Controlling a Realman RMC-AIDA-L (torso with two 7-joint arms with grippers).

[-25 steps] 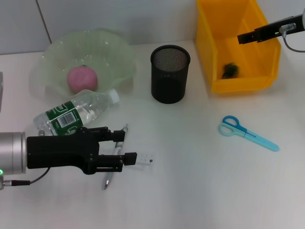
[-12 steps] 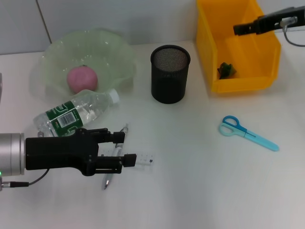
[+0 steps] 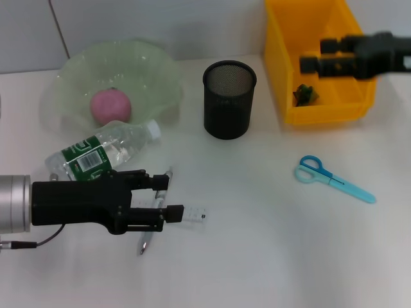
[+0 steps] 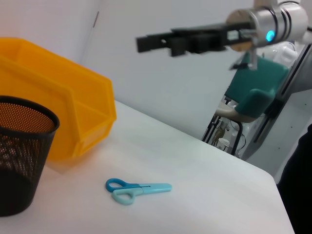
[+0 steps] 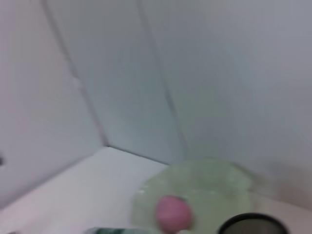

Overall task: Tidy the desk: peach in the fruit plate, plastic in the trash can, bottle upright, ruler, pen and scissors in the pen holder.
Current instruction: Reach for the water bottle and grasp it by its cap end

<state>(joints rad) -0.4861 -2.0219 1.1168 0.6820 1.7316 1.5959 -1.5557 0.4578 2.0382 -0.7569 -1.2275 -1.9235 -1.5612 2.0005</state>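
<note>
The left pincer [image 3: 168, 197] hangs low over the tabletop [image 3: 257, 244], its fingers spread around the pen [image 3: 156, 206] and ruler [image 3: 192, 213] lying beside the toppled bottle [image 3: 103, 154]. To take the pen cleanly, it should settle centred over the barrel and close without catching the ruler (they lie touching). The right pincer [image 3: 314, 58] hovers over the bin [image 3: 321, 112], where the plastic [image 3: 306, 94] lies; its fingers are spread. Peach [image 3: 110, 106] sits in the plate [image 3: 157, 67]; scissors [image 3: 332, 178] lie apart from the holder [image 3: 229, 99].

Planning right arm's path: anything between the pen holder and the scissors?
Head view shows bare table between the pen holder and the scissors. The left wrist view agrees. Right gripper hovers over the yellow bin.
</note>
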